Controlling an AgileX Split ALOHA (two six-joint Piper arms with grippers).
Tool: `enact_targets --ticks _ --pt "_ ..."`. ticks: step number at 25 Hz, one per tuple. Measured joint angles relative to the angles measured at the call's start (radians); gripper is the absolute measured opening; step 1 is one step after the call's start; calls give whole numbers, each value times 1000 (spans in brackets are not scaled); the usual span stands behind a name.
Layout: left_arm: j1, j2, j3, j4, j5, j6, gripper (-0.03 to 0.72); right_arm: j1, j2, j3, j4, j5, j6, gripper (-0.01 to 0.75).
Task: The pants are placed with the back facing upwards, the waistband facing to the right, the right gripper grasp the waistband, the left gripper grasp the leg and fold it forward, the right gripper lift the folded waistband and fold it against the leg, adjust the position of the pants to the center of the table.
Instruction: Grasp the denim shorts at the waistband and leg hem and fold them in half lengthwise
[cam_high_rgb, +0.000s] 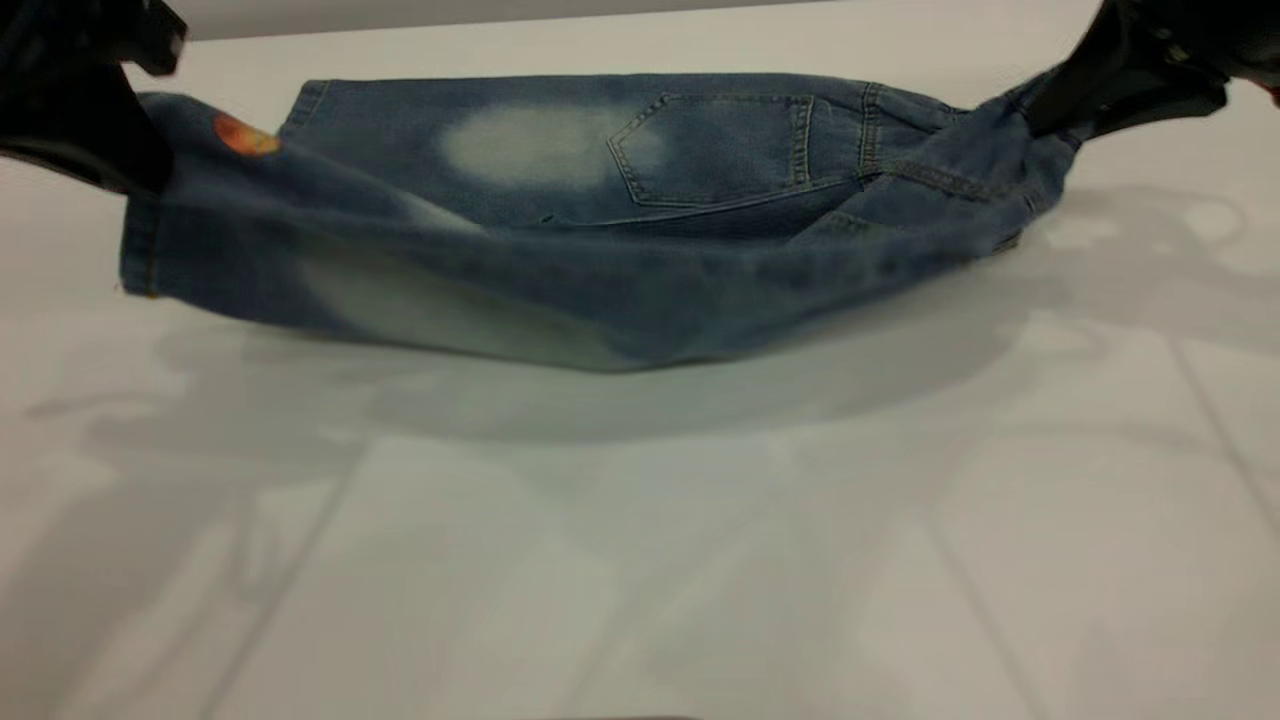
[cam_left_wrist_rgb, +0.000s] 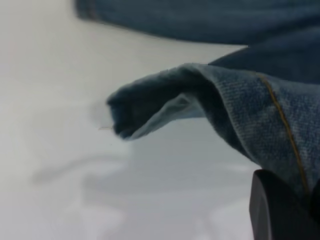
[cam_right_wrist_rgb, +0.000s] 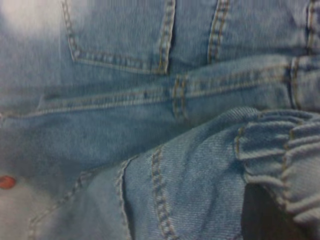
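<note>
The pants (cam_high_rgb: 600, 200) lie stretched along the far part of the white desk (cam_high_rgb: 640, 560), running between its left and right edges, back side up, with a stitched back pocket (cam_high_rgb: 720, 150) showing toward the right half. A pale faded patch (cam_high_rgb: 530, 145) sits just beside the pocket. One leg lies flat on the desk toward the far edge; the nearer leg (cam_high_rgb: 400, 290) is raised at both ends and sags in the middle, its lowest stretch close to the desk or touching it, with a shadow beneath.

The left claw (cam_high_rgb: 150, 150), at the far left corner, is closed on the leg's cuff end; the left wrist view shows the hem (cam_left_wrist_rgb: 280, 125) with its orange stitching pinched at a dark finger (cam_left_wrist_rgb: 280, 215), the loose cuff corner (cam_left_wrist_rgb: 145, 110) hanging free above the desk. An orange mark (cam_high_rgb: 245, 135) shows on the denim just beside this claw.

The right claw (cam_high_rgb: 1050, 120), at the far right corner, is closed on the gathered waistband (cam_high_rgb: 1000, 150), holding it clear of the desk. The right wrist view shows the bunched elastic waistband (cam_right_wrist_rgb: 280, 150) and seams close up
</note>
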Motion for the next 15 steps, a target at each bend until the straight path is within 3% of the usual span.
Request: enact_targets --ticks 3,15 --pt "35 59 -49 6 -1 0 50 0 40 -65 -28 19 71 44" --pt "38 350 -392 8 50 17 50 0 141 -317 -160 60 320 44"
